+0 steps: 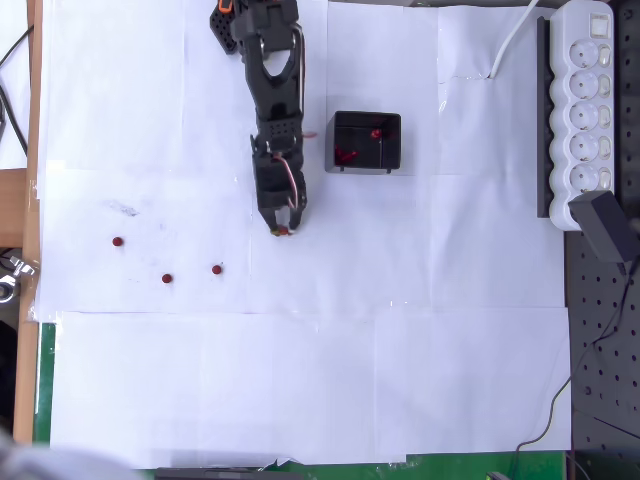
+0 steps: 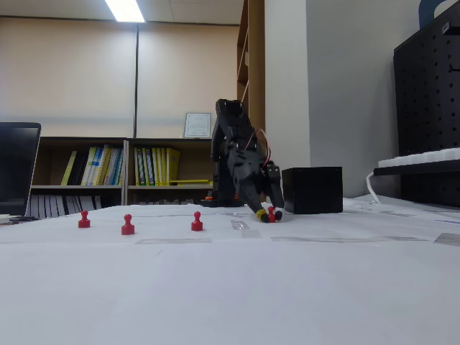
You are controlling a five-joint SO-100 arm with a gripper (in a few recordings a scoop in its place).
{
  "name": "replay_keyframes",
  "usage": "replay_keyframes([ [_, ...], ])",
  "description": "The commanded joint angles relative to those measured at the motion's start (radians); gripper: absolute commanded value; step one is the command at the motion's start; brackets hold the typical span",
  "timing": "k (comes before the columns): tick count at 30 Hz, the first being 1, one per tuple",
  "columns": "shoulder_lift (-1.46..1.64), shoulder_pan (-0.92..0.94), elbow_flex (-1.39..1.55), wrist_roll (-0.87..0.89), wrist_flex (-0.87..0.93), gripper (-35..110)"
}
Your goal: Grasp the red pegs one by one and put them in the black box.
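My black gripper [image 1: 283,229] reaches down to the white paper left of the black box [image 1: 366,141], its tips low at the table in the fixed view [image 2: 268,214]. It is shut on a red peg [image 2: 272,211], which shows as a small red spot between the tips [image 1: 284,231]. Three red pegs stand loose to the left: one far left [image 1: 118,241] [image 2: 84,219], one in the middle [image 1: 167,279] [image 2: 127,225], one nearest the gripper [image 1: 216,268] [image 2: 196,221]. Red pegs [image 1: 346,155] lie inside the box [image 2: 311,190].
A white power strip [image 1: 583,110] and a black adapter [image 1: 606,226] lie along the right edge. A white cable [image 1: 512,40] runs in at the top right. The arm's base [image 1: 250,25] stands at the top, left of the box. White paper [image 1: 300,380] covers the table.
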Motion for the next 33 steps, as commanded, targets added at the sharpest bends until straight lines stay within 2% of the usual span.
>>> replay_keyframes([
  [1,-0.186,-0.080,0.252,-0.184,0.630,0],
  [5,-0.261,-0.176,0.592,-0.365,0.927,0],
  [10,-0.334,-0.325,0.795,-0.520,1.057,0],
  [13,-0.341,-0.403,0.781,-0.522,1.094,0],
  [15,-0.344,-0.436,0.680,-0.486,1.060,0],
  [21,-0.342,-0.453,0.322,-0.462,0.732,0],
  [33,-0.275,-0.555,0.299,-0.449,0.687,0],
])
